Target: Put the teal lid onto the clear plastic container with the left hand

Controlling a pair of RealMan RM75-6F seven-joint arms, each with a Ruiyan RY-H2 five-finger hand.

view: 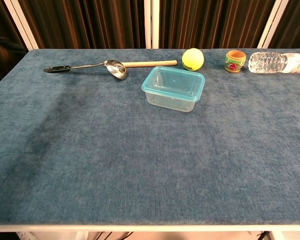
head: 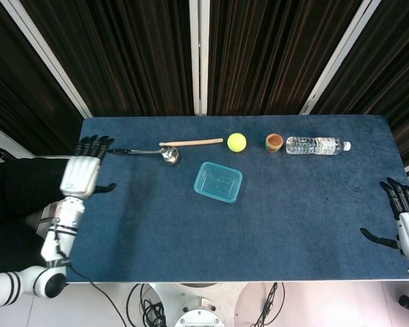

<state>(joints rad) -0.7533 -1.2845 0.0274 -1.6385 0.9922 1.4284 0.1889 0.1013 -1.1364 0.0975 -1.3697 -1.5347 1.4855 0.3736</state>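
Note:
The teal lid (head: 218,181) (view: 173,83) sits on top of the clear plastic container (view: 172,99) near the middle of the blue table. My left hand (head: 84,172) hovers at the table's left edge with its fingers spread and nothing in it, far from the container. Just off the right edge, my right hand (head: 407,219) is also empty, fingers apart. Neither hand appears in the chest view.
Along the far side lie a metal ladle (head: 144,152) (view: 90,67), a wooden stick (head: 191,142) (view: 150,63), a yellow-green ball (head: 236,141) (view: 192,58), a small terracotta pot (head: 274,142) (view: 235,60) and a water bottle (head: 317,145) (view: 280,62) on its side.

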